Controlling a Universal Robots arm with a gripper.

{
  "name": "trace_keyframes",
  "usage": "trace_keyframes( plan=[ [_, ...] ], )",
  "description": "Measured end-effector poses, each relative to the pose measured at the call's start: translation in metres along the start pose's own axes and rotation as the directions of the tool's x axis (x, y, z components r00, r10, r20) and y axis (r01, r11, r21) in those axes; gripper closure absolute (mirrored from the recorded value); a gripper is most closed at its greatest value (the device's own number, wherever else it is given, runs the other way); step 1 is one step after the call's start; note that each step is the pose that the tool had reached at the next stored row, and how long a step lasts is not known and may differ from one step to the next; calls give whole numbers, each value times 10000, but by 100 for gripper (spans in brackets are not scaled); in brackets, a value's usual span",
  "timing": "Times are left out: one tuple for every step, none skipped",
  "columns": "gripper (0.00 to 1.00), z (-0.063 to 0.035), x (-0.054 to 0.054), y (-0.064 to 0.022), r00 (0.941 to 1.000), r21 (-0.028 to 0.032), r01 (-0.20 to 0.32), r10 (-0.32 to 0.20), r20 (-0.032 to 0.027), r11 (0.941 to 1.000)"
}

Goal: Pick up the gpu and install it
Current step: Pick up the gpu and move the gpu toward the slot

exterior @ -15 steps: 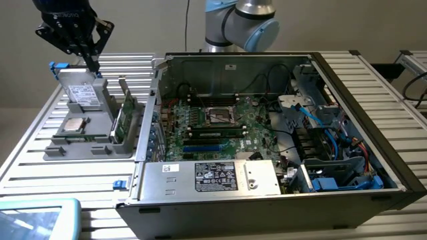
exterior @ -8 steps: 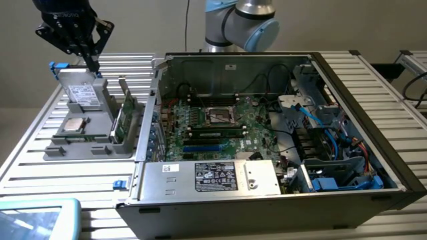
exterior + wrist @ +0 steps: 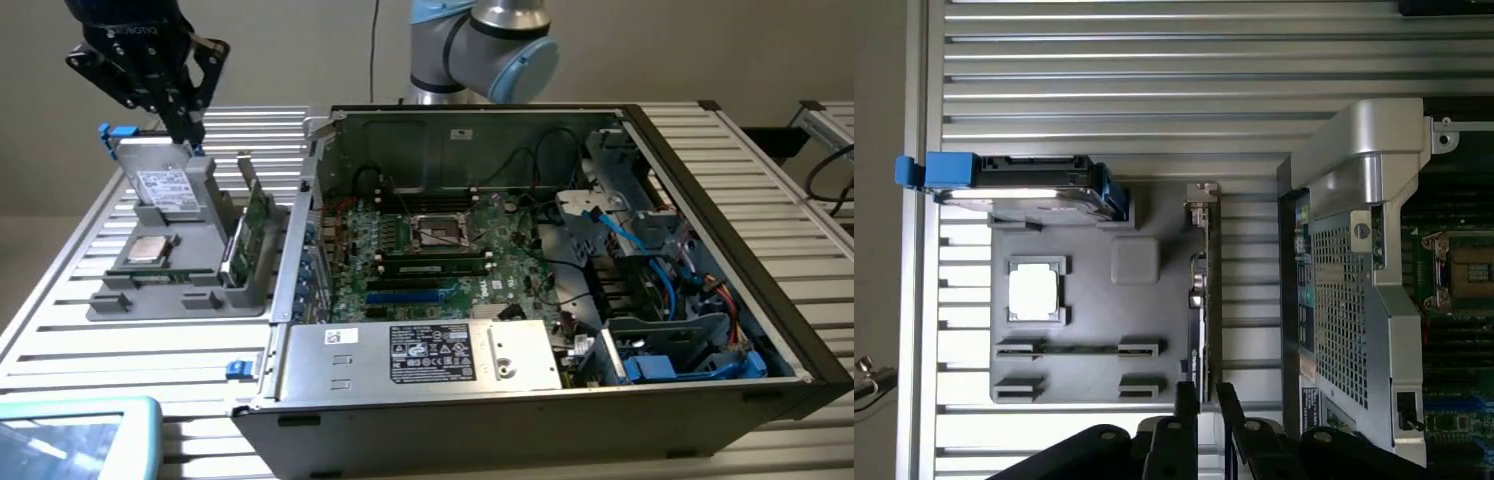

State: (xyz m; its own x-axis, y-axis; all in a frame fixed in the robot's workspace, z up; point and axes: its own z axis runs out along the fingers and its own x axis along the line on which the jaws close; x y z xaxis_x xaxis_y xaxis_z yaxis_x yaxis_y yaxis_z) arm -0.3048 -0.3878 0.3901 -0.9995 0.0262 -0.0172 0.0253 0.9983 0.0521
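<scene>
**Figure.** Black two-fingered claw [image 3: 188, 128] of the grey-and-blue robot arm [image 3: 481, 45], poised over a grey moulded parts tray [image 3: 134, 300] on the slatted metal bench [image 3: 120, 355].

In the wrist view its fingertips [image 3: 1186, 398] stand a narrow gap apart, with nothing between them.

The gpu [image 3: 251, 225], a thin green circuit card with a silver end bracket, stands on edge in its tray slot. It is below the claw and off to the exterior view's right of it. Seen edge-on from the wrist, the card lies in line with the gap between the fingers, its near end just short of them.

Directly beneath the claw leans a silver hard drive with a blue bracket [image 3: 167, 188]; the print on its white label is too small to read. The white lettering on the claw's housing reads "ROBOTIQ".

Lower in the tray lies a square silver processor chip [image 3: 144, 250].

Beyond the gpu, well apart from the claw, stands the open black computer case [image 3: 801, 330]. The exterior view takes in the case's green motherboard [image 3: 400, 250] and a silver power supply [image 3: 334, 355], whose black label cannot be read. The wrist view cuts the case off at its edge.
</scene>
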Motion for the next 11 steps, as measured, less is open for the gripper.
trace_keyframes(
  plan=[
    [70, 0, 0, 0, 10000, 0, 0, 0, 0, 10000],
    [70, 0, 0, 0, 10000, 0, 0, 0, 0, 10000],
    [64, 0, 1, 0, 10000, 6, 0, 0, 0, 10000],
    [64, 9, 9, 2, 10000, 11, -1, 1, 4, 10000],
    [64, 23, 17, 2, 10000, 12, 0, 0, 16, 10000],
    [58, 41, 33, 4, 10000, 12, 1, -1, 25, 10000],
    [58, 60, 49, 6, 10000, 11, 2, -2, 34, 10000],
    [58, 77, 67, 9, 10000, 11, 2, -3, 38, 10000],
    [58, 95, 85, 12, 10000, 12, 2, -2, 42, 10000],
    [58, 115, 102, 15, 10000, 11, 2, -2, 45, 10000],
    [58, 133, 108, 14, 10000, 12, 2, -2, 46, 10000]
  ],
)
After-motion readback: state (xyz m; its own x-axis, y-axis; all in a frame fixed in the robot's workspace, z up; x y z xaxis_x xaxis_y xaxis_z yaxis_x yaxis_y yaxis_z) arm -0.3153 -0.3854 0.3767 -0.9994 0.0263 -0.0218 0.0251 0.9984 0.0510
